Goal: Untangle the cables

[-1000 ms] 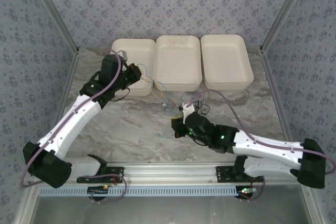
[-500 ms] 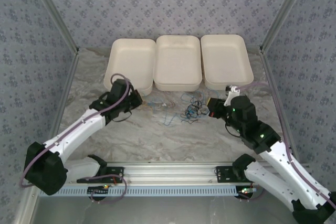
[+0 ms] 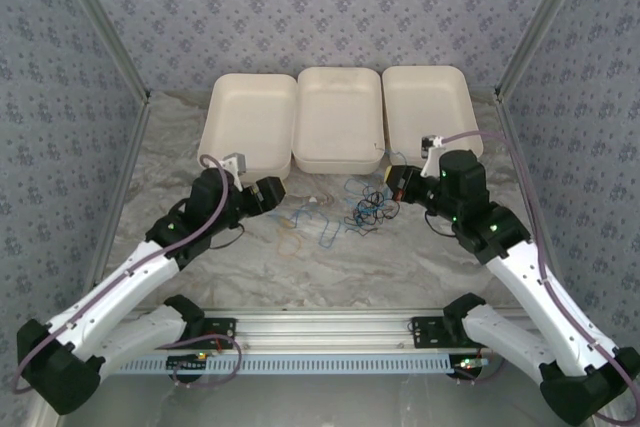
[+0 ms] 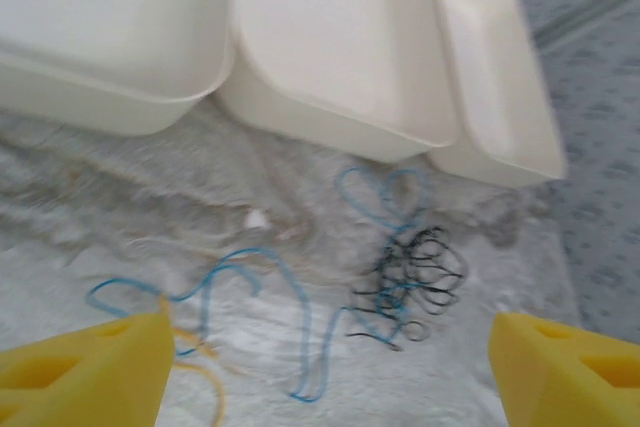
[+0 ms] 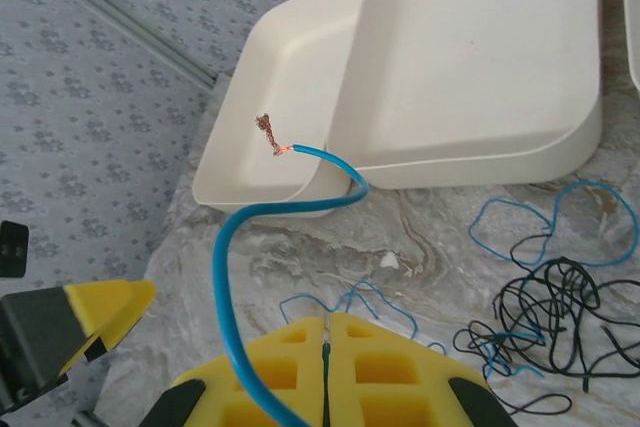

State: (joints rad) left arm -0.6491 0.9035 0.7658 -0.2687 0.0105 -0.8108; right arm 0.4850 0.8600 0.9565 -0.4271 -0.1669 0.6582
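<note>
Cables (image 3: 350, 211) lie loose on the marbled table (image 3: 250, 267), just in front of the three white trays (image 3: 338, 117) and between the two arms.

Step in hand (judgement): pulling one blue strand out of the knot. Separation is partly done, with no cable in a tray yet.

- Left gripper (image 3: 270, 192): jaws wide apart, nothing between them, hovering near the left end of the spread. In the left wrist view its yellow fingers (image 4: 90, 367) frame the wires without touching them.
- Right gripper (image 5: 327, 332): jaws together, clamped on a blue cable (image 5: 222, 257) that arcs up and away from the fingers.
- Black cable (image 4: 415, 282): a dense scribble of small loops, with a blue strand threaded through its lower part.
- Other blue wire trails left in open curves.
- Orange cable (image 3: 290, 243): short and looped, apart from the black knot, near the left gripper.
- Stripped copper tip (image 5: 268, 133) on the held blue end, free in the air.

Next move (judgement): the left gripper should pin the black knot while the right draws the blue strand away slowly. The wire is springy and light, so the whole knot may drag along.
</note>
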